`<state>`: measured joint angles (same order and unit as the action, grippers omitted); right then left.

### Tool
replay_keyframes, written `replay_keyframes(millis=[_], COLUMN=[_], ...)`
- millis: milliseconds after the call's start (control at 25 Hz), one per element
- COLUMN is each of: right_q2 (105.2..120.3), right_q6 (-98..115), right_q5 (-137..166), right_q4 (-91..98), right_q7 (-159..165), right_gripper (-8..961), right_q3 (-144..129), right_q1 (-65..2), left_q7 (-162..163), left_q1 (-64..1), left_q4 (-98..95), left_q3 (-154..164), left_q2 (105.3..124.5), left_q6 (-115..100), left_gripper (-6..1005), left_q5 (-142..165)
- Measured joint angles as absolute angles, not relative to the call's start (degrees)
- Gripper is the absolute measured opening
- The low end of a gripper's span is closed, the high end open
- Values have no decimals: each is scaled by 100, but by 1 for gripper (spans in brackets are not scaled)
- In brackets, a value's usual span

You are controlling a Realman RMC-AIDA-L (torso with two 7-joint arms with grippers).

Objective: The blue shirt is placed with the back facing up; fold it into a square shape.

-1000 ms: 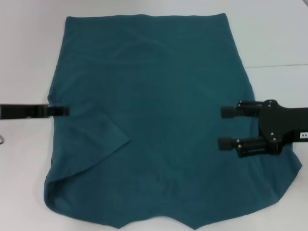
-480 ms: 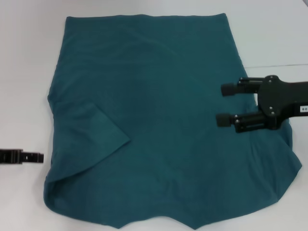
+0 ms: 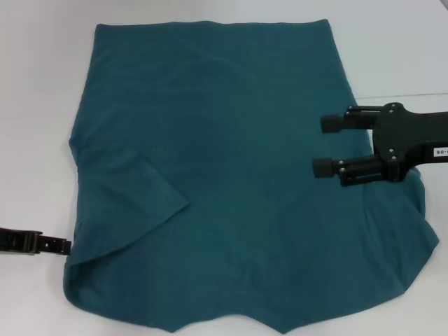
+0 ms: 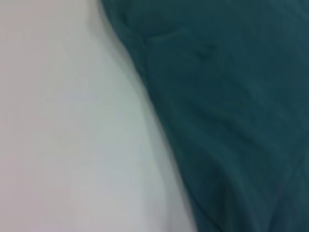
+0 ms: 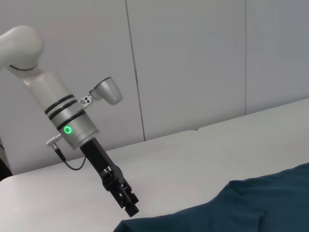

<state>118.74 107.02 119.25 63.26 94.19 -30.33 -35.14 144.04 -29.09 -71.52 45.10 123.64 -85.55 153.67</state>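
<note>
Your right gripper [image 3: 320, 145] hangs over the right side of the blue shirt [image 3: 231, 175], its two black, round-tipped fingers [image 3: 328, 124] spread wide with bare cloth showing between them, gripping nothing; the tips are held well above the fabric. Your left gripper [image 3: 61, 246] sits low at the shirt's left edge, its dark tip just beside the hem where the cloth begins; whether it is spread or pressed together cannot be told, and the right wrist view shows only its narrow black tip [image 5: 131, 208] angled down to that edge below a white arm with a green light. The shirt lies flat across a white table [image 3: 35, 84], plain teal-blue side up, soft and matte. On the shirt's left, a triangular flap of cloth is folded inward over the body, and the corner below it curls into a rounded lip. The shirt's right side bulges outward past the right gripper, with a crease running beneath it. A thin seam in the tabletop runs off from the shirt's right edge, and pale panelled walls [image 5: 193, 63] stand behind the table.
</note>
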Motion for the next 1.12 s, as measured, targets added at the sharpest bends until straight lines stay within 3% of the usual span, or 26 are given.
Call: replay_keyframes(millis=[560,880,1120], right_q2=[11899,11916,11927], right_q6=[10693,10658,10646], right_q5=[11926,11936,11921], right_q4=[6303,6302,6311], right_q7=[9378,9378,9393], right_gripper=[914,914,914], right_q3=[-3032,-3032,-3032], right_q1=[-3487,-3468,-3482], left_q7=[14596,14027,13474], left_q1=[-2978,-2450,-2407], left_q4=[-7364,-7993,-7571], left_q3=[4853,5019,5439], left_q2=[12403,12431,12428], left_q6=[-8706,-8789,-8905], left_gripper=[728,702,412], left_q5=[15315,14132,13722])
